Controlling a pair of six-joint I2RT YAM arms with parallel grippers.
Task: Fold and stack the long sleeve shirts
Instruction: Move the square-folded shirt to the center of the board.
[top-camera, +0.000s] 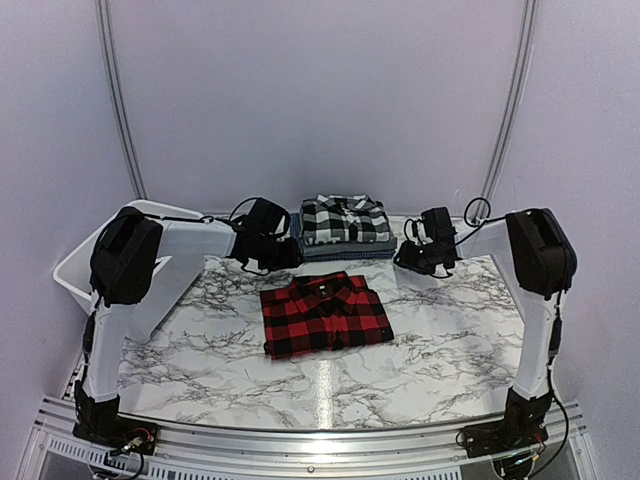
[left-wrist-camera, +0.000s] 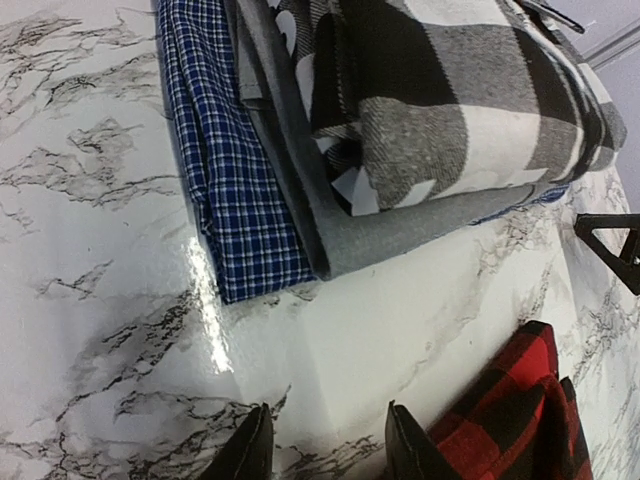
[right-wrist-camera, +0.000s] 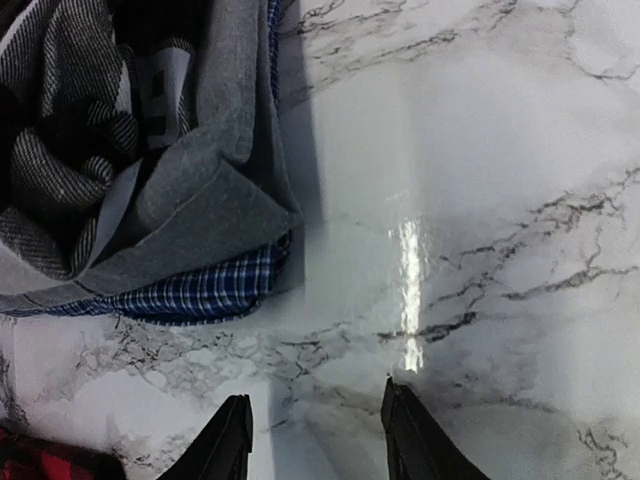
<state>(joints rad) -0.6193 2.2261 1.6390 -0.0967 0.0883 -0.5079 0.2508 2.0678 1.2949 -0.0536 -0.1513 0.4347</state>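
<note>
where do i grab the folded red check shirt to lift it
Grip the red check shirt at its left and right edges, left end effector and right end effector sliding in low from their sides. It lies flat and folded, with bare table beside both edges; a two-sided lift should keep the folds.

Four shirts, four looks, on a table (top-camera: 450, 330) of white marble pattern with grey-black veins.
Here's the red-and-black buffalo check shirt (top-camera: 325, 315), bold squares; there's the black-and-white plaid shirt (top-camera: 344, 220), big blocks with grey crossings; the grey shirt (left-wrist-camera: 400, 235) is plain, the blue shirt (left-wrist-camera: 235, 200) carries a fine white-and-dark check; the tub (top-camera: 72, 272) is white.
</note>
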